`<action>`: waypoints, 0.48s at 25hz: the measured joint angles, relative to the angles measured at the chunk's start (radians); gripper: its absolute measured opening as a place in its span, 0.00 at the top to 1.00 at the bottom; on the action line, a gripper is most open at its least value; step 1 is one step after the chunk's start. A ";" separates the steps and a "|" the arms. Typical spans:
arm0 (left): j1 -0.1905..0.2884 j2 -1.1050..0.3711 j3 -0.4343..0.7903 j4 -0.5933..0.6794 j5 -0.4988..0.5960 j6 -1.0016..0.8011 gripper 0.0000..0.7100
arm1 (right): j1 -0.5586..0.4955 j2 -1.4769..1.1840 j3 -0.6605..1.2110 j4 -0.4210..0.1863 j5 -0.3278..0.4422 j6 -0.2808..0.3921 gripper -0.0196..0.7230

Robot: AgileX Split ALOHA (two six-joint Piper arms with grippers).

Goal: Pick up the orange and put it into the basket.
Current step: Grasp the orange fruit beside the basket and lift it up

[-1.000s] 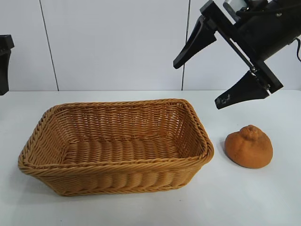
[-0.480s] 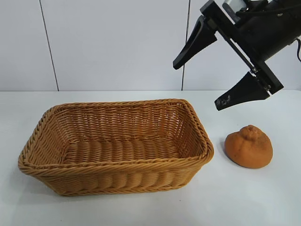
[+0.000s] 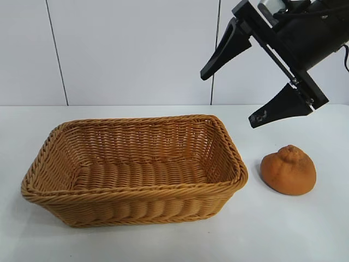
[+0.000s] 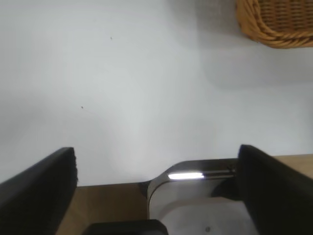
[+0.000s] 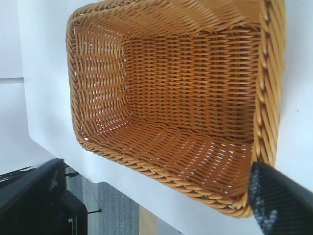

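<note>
The orange [image 3: 288, 170], dull and lumpy with a knobbed top, rests on the white table at the right of the exterior view, just beside the basket. The big woven wicker basket [image 3: 133, 194] stands empty in the middle. My right gripper [image 3: 228, 97] hangs open high above the gap between basket and orange, its black fingers [image 3: 279, 107] spread wide and holding nothing. Its wrist view looks down into the basket [image 5: 266, 88]; the orange is out of that view. My left gripper [image 4: 157, 169] is open over bare table, and only a corner of the basket [image 4: 274, 24] shows there.
The left arm [image 3: 5, 71] is out of the exterior view. A white panelled wall stands behind the table. In the left wrist view, the table's edge and a metal bracket [image 4: 195, 188] lie under the gripper.
</note>
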 joint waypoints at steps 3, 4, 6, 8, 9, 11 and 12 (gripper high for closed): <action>0.000 -0.111 0.051 0.001 -0.014 0.006 0.11 | 0.000 0.000 0.000 0.000 0.000 0.000 0.04; 0.000 -0.140 0.062 0.001 -0.014 0.006 0.11 | 0.000 0.000 0.000 0.000 0.000 0.000 0.04; 0.000 -0.199 0.067 0.002 -0.015 0.006 0.11 | 0.000 0.000 0.000 0.000 0.000 0.000 0.04; 0.000 -0.245 0.069 0.002 -0.018 0.006 0.11 | 0.000 0.000 0.000 0.001 0.001 0.000 0.04; 0.000 -0.268 0.070 0.002 -0.018 0.006 0.11 | 0.000 0.000 0.000 0.002 0.002 0.000 0.04; 0.000 -0.309 0.070 0.002 -0.018 0.006 0.11 | 0.000 0.000 -0.002 0.008 0.010 0.000 0.04; 0.000 -0.326 0.070 0.002 -0.018 0.006 0.11 | 0.000 0.000 -0.006 0.008 0.018 0.000 0.04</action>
